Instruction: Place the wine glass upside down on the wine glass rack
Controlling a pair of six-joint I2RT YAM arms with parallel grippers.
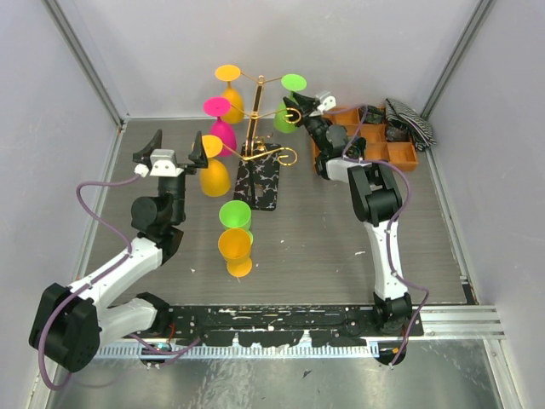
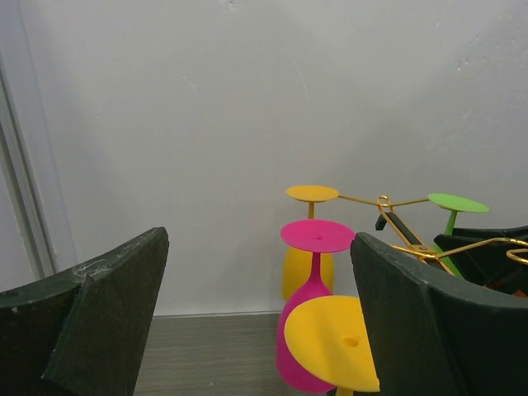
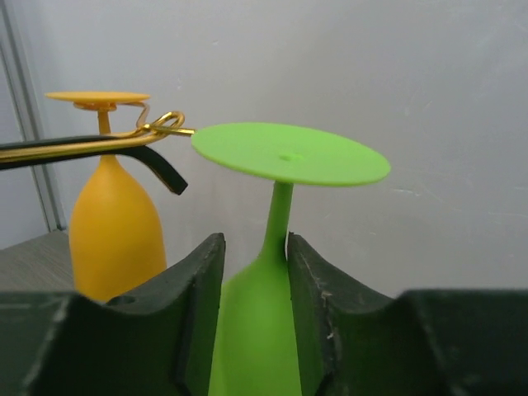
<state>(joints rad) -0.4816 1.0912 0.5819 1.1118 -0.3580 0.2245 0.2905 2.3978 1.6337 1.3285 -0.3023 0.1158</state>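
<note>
Right fingers flank green wine glass, upside down at rack right arm tip; pinching or released, cannot tell. Left fingers wide apart, empty. Confirm foot rests on arm, then open slowly.

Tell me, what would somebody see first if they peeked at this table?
Probably the gold wine glass rack at the back middle, hung with bright upside-down glasses. The right gripper has a finger on each side of the green wine glass at the rack's right arm. A loose green glass and orange glass sit in front.
</note>
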